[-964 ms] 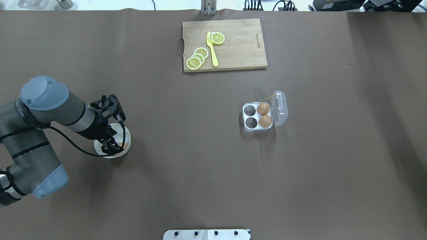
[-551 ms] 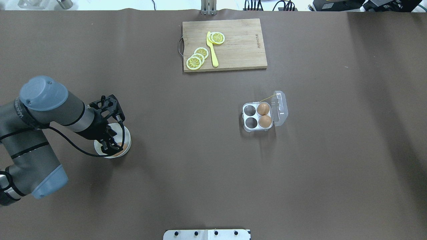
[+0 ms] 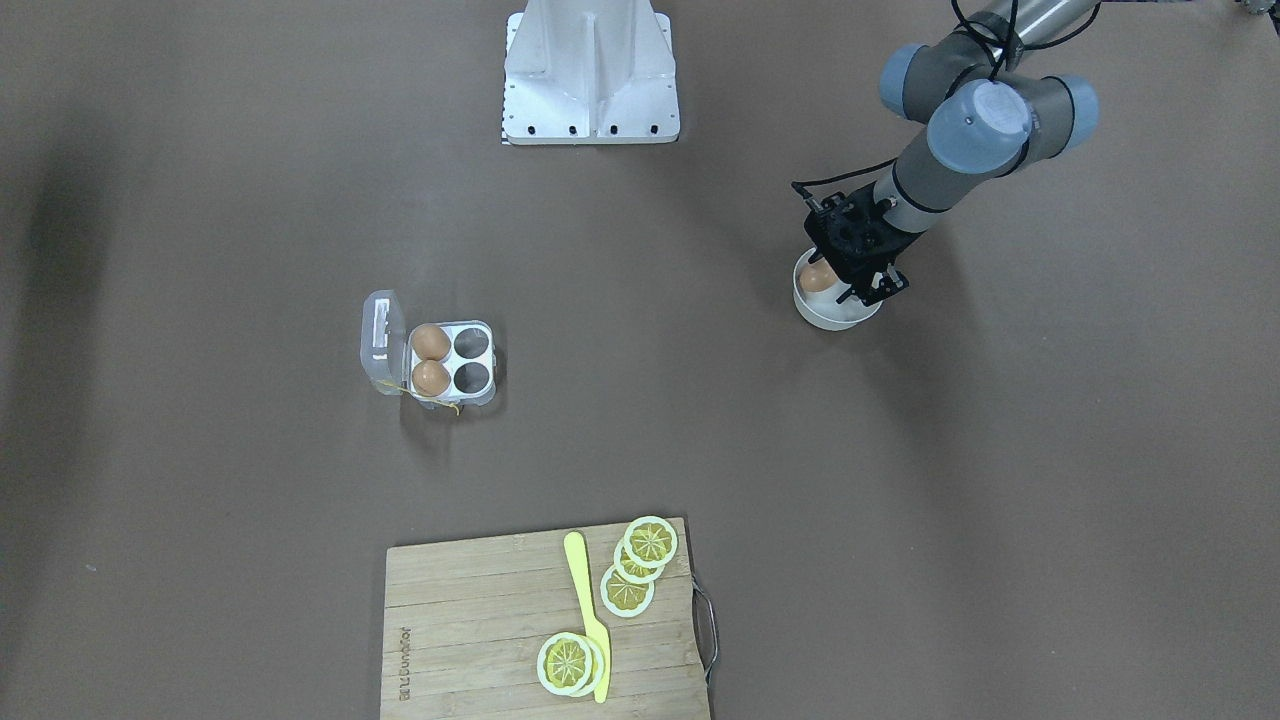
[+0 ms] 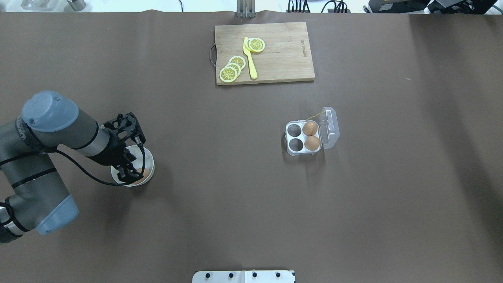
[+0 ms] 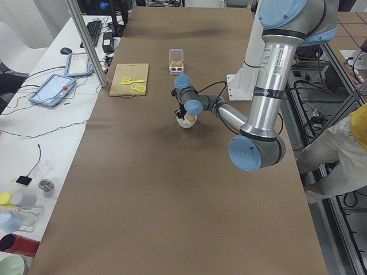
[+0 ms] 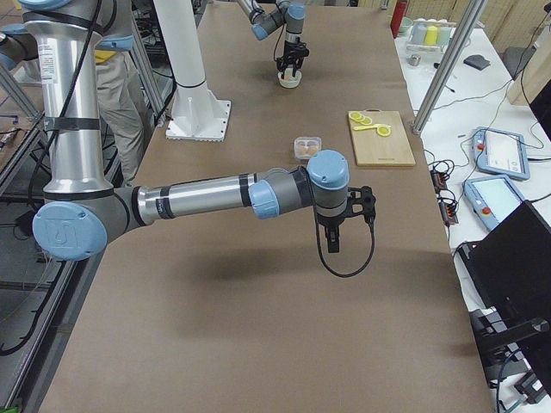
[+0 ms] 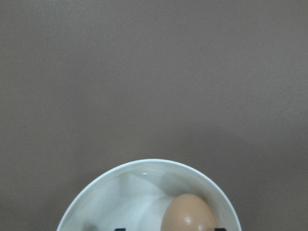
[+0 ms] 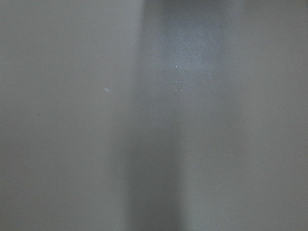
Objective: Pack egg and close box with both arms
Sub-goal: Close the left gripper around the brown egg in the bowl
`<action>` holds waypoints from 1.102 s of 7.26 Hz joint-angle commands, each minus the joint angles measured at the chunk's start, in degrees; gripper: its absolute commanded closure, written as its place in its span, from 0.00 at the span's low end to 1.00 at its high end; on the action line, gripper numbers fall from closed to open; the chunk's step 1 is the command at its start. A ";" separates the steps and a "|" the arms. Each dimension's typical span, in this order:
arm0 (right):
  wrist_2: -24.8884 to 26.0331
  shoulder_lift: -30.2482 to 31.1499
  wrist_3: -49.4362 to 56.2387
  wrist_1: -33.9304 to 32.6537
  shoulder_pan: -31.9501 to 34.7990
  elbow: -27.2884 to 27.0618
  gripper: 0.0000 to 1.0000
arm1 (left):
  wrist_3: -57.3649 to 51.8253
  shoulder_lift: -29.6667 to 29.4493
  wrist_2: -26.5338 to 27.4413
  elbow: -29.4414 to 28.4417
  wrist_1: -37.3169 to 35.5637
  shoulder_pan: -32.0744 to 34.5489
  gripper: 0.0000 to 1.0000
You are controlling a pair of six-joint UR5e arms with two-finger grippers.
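You see very little change over the last second. The left arm (image 4: 74, 131) has edged slightly toward the counter's left edge, and the left gripper (image 4: 131, 174) is still down inside the bowl (image 4: 150, 164), which sits near that edge, about midway between the robot's side and the far side. The egg (image 7: 187, 214) lies in the bowl and shows a touch more beside the fingers than before. In the wrist view a dark tip peeks in on either side of it, so the jaws straddle the egg. You cannot tell whether they have bitten yet.

Take that to mean the pick is still in progress, as the egg has not left the bowl. The box (image 4: 302, 136) has not moved; it sits right of the counter's centre with its lid (image 4: 330, 125) open. It holds two other eggs (image 4: 310, 127) on the lid side, and the two cells toward the left edge are free.

The right gripper (image 6: 334, 243) hangs over bare counter toward the right end. Only the side view shows it, so you cannot tell whether it is wide or narrow.
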State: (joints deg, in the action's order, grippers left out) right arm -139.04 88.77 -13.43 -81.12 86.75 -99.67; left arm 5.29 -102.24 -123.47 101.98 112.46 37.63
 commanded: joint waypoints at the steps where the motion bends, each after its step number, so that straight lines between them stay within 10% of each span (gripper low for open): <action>1: 0.00 0.00 -0.02 0.00 0.00 0.00 0.00 | 0.07 0.02 0.07 -0.03 -0.05 -0.10 0.30; 8: 0.09 0.00 -0.02 0.00 0.00 0.00 0.00 | 0.07 -0.60 0.59 -2.05 0.13 -0.10 0.31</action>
State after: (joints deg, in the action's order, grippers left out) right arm -138.96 88.77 -13.45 -81.12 86.75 -99.67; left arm 5.36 -102.84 -122.89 100.13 112.56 37.53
